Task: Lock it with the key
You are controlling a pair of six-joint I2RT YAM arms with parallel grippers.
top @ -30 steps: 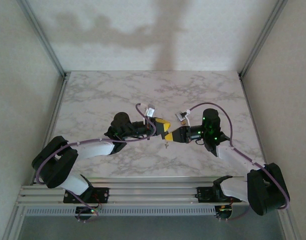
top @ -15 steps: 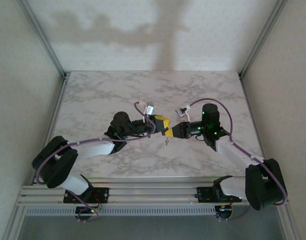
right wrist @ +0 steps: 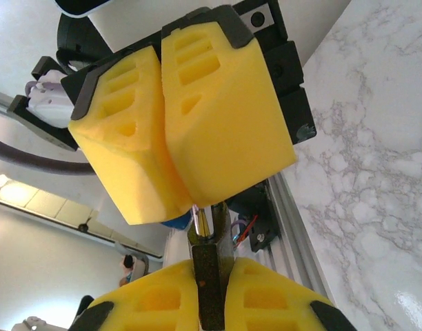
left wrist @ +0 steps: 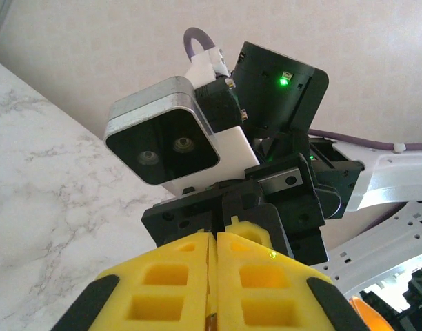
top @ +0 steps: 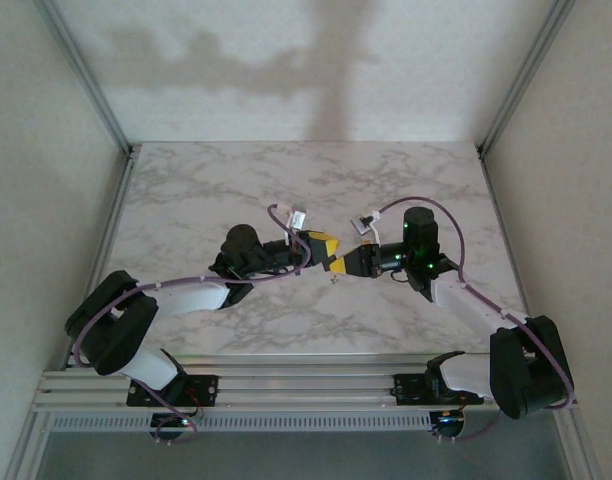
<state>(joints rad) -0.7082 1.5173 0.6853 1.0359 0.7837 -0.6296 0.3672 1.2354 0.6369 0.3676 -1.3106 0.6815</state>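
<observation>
Clamps the key (right wrist: 207,296) by its dark head in the tight-closed right gripper (right wrist: 209,269). Pinches the brass lock (right wrist: 216,233), at 12 o'clock from the key, in the closed left gripper (left wrist: 214,241), above the table (top: 216,190) middle.

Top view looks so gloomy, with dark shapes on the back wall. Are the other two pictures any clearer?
Top view: dim and grey; the shapes on the back wall are soft shadows thrown by the arms. Right wrist view: brighter, with glare on the marble table. Left wrist view: well lit, but the nearest yellow fingers look soft.
</observation>
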